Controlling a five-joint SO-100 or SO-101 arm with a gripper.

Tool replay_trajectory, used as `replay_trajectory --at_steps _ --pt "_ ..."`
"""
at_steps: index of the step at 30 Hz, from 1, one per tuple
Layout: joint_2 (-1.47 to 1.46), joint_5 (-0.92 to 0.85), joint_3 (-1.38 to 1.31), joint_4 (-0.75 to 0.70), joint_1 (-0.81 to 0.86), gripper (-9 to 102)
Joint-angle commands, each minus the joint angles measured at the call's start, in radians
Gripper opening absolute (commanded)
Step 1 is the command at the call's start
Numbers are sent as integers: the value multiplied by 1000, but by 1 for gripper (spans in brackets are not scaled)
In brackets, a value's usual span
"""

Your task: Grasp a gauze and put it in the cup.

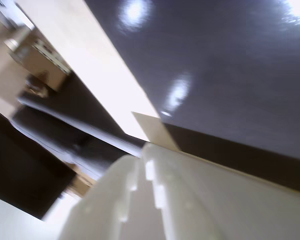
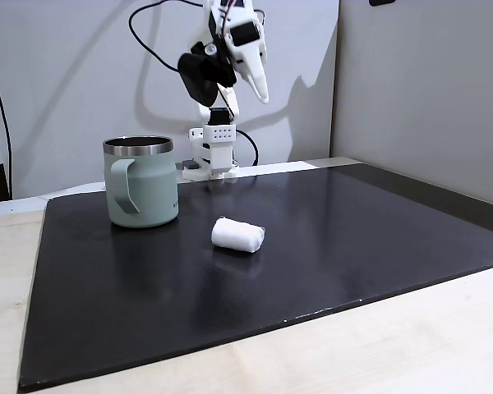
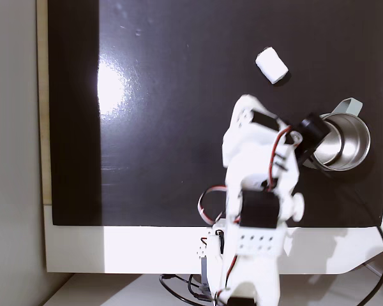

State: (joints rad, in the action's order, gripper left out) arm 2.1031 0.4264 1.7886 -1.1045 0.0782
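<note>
The gauze (image 2: 237,234) (image 3: 271,65) is a small white roll lying on its side on the black mat (image 2: 370,238) (image 3: 179,95), a little in front of the cup in a fixed view. The cup (image 2: 142,193) (image 3: 354,137), a sage-green mug with a steel rim, stands upright and looks empty. My white gripper (image 2: 262,90) (image 3: 245,106) is raised high over the mat, near both, with its jaws together and nothing held. In the wrist view the gripper (image 1: 145,167) fills the bottom above the mat (image 1: 230,65).
The arm's base (image 2: 214,156) (image 3: 255,242) is mounted on a white strip behind the mat, with cables (image 3: 207,210) around it. Light wood table (image 2: 378,345) borders the mat. Grey walls (image 2: 419,82) stand close behind and to the right.
</note>
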Motion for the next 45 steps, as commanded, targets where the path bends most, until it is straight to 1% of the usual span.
replay_trajectory --at_steps 1,6,9,12,16,18,24,32,38,45 --pt "-137 61 -224 -48 52 3" --pt "-374 156 -482 -140 135 8" --pt "-522 184 -640 -210 152 12" --pt "-667 204 -810 -305 153 20" --pt "-919 235 -1152 -489 152 32" --pt "-969 224 -1193 -482 152 35" --pt "-1049 230 -1216 -482 175 37" --pt "-1224 216 -1393 -485 201 40" --pt "-1381 195 -1548 -476 172 41" --pt "-1508 213 -1628 -454 146 42"
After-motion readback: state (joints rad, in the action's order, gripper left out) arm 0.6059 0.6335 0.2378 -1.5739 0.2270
